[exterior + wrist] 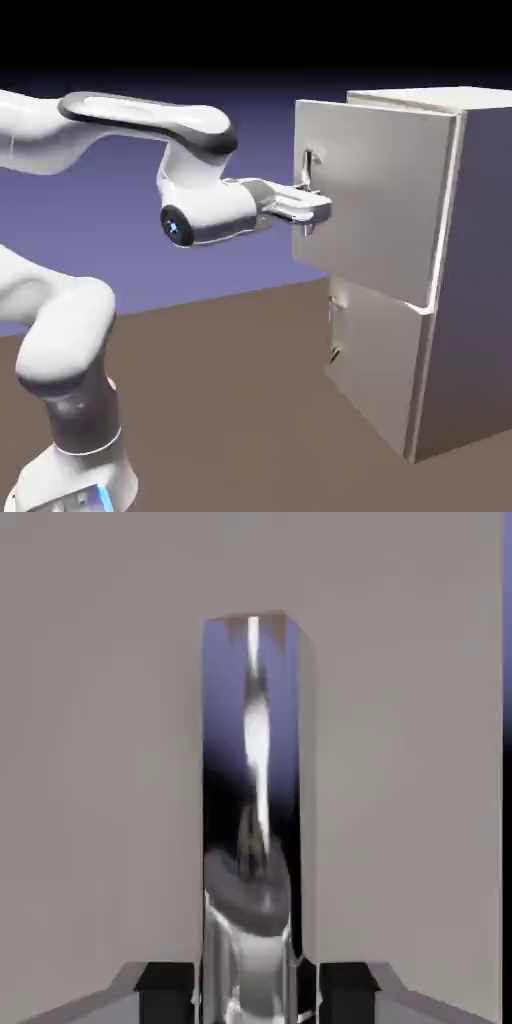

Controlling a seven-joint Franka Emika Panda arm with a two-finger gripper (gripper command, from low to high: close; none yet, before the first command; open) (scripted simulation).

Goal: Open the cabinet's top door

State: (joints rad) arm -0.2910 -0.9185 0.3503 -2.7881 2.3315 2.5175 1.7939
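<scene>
Cabinet (470, 270) sits at the 3 o'clock side of the exterior view, standing on the brown table (220, 400). It has 2 stacked doors.

The top door (385, 200) is swung partly out from the cabinet body: its free edge with the handle stands toward 9 o'clock, clear of the box front, and its hinge side runs along the cabinet's front corner. The lower door (375, 365) looks shut, its small handle (335, 350) near its 9 o'clock edge. Nothing of either compartment's inside shows, so contents cannot be told.

The gripper (308, 212) is at the top door's handle (309, 170), low on it, reaching in from 9 o'clock with the arm (140, 125) stretched horizontally behind it. In the hand view the shiny metal handle (252, 812) runs from 12 to 6 o'clock, filling the gap between the 2 dark fingertips (165, 980), with grey door panel (100, 762) on both sides. The jaws are clamped on the handle.

Open room: bare table spreads from 6 to 9 o'clock in front of the doors, with plain backdrop behind. A thin strip of backdrop shows past the door's edge at 3 o'clock in the hand view.
</scene>
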